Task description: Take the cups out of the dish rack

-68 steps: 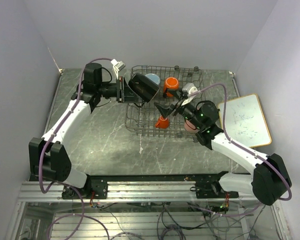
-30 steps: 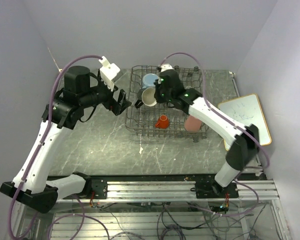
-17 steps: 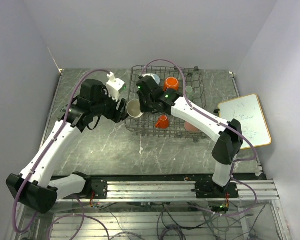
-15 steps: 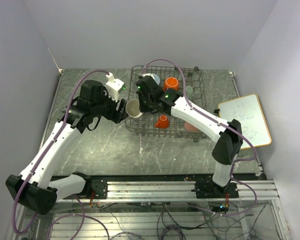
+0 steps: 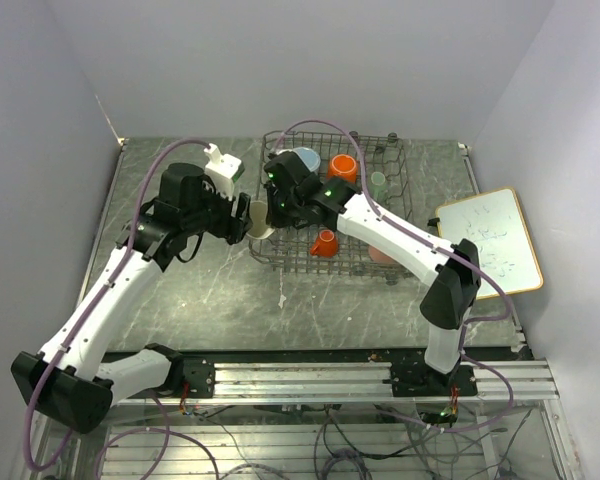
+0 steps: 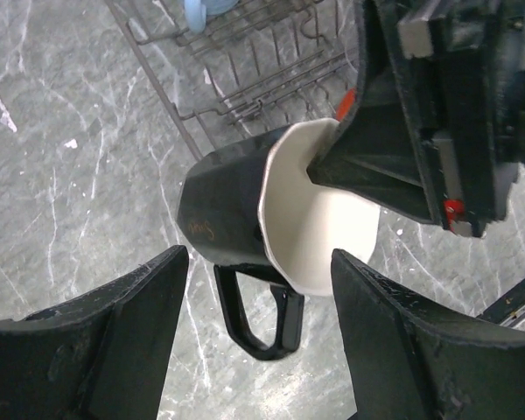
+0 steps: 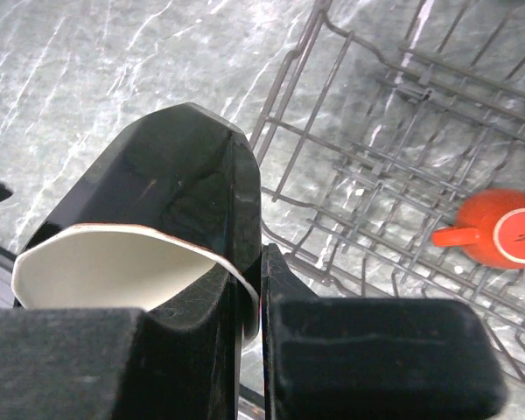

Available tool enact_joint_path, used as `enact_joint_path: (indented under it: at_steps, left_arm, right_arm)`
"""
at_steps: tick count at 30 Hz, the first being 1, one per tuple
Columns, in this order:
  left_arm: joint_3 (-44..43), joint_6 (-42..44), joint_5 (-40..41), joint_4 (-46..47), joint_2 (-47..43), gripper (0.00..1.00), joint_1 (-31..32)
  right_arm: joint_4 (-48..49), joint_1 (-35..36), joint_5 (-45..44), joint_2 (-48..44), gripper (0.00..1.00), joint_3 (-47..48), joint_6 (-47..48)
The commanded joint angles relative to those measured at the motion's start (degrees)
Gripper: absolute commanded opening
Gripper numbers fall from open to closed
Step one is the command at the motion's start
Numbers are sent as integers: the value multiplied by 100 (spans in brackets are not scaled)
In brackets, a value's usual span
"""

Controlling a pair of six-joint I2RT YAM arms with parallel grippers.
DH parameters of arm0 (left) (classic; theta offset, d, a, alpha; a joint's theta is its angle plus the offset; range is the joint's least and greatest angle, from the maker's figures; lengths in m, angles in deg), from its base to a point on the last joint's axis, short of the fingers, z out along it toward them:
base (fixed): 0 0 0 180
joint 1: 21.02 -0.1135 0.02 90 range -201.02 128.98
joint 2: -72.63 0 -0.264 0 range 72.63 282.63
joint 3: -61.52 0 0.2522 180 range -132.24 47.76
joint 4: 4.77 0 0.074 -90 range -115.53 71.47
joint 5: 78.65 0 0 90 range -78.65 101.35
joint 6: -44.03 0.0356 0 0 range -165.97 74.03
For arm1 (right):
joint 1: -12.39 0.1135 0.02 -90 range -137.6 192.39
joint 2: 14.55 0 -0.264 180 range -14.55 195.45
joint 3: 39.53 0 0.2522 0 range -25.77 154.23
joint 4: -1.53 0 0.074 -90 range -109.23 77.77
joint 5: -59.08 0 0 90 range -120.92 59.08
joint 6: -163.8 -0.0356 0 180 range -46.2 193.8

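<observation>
Black mug [image 6: 223, 214] sits between the wide-spread fingers of the left claw [image 6: 258, 262], contact unclear, its rim pinched in the shut right claw [image 7: 258, 254] beside the dish rack [image 5: 320, 268]: handover step, so next the left should clamp firmly, then the right let go.

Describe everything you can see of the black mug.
The black mug is faceted, glossy black outside, white inside, with a black loop handle. It hangs tipped on its side over the table beside the dish rack, its rim pinched by the right tool. The open left tool flanks it, apparently without contact.
</observation>
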Motion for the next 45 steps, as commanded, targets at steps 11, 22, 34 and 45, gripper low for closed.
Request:
enact_joint_path:
  at_steps: [11,22,34,45]
  left_arm:
    - [3,11,1040,-61,324,51,14]
    - [215,181,1493,-78,494,45,14]
    - [527,627,2198,35,553,7,6]
    - [-495,833,701,-526,1463,7,-1589]
  right_arm:
    - [267,131,505,-8,0,485,-309]
    - [517,142,1272,56,0,639,-598]
    - [826,37,2188,219,0,623,-929]
    - [1224,-932,2229,-492,56,-154,-719]
